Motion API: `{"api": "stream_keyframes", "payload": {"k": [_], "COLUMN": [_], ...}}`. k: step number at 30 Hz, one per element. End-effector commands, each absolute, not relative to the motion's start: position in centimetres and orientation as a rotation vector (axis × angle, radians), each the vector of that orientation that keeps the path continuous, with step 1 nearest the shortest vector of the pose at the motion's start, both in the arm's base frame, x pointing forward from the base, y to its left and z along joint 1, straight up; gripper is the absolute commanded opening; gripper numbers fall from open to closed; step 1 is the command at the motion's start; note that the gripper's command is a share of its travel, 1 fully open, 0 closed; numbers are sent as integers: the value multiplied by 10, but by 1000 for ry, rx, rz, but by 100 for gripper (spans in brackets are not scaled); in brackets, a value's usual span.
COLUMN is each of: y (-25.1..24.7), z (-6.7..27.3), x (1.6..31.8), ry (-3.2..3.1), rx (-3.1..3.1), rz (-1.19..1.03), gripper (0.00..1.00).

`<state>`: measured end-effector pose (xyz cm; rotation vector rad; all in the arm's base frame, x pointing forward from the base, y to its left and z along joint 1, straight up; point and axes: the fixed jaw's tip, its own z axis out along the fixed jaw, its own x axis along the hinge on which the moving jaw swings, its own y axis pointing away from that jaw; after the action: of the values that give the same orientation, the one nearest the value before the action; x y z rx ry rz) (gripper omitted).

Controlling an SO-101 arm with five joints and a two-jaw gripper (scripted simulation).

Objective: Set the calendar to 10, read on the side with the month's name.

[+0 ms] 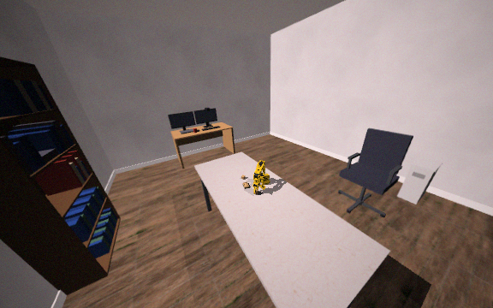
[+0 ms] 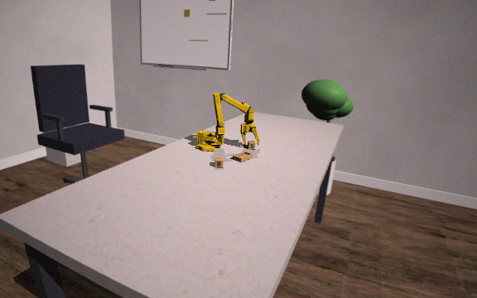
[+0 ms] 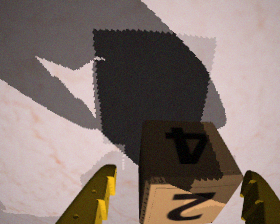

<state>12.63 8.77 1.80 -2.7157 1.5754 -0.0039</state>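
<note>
A wooden cube (image 3: 187, 172) stands on the table, with a 2 on its top face and a 4 on the side nearest the wrist camera. My gripper (image 3: 181, 181) is open and hangs just above it, one yellow finger on each side, neither touching it. From the exterior view, the gripper (image 2: 250, 137) is over this cube (image 2: 252, 145). The small wooden tray (image 2: 243, 156) lies flat and empty just in front of it. The second cube (image 2: 219, 163) stands on the table to the tray's left; its front digit is too small to read.
The arm's base (image 2: 207, 141) sits on the table behind the tray. The long white table has edges far from the objects. An office chair (image 2: 70, 120) and a green plant (image 2: 327, 99) stand beside the table.
</note>
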Motion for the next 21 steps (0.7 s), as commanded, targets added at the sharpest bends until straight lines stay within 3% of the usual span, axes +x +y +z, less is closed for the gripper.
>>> {"api": "stream_keyframes", "payload": {"k": [1, 21], "y": [88, 91], "z": [19, 19], "x": [128, 134], "ry": [1563, 1563], "rx": [-2708, -2708], "rz": [-11, -11], "gripper": [34, 24]}}
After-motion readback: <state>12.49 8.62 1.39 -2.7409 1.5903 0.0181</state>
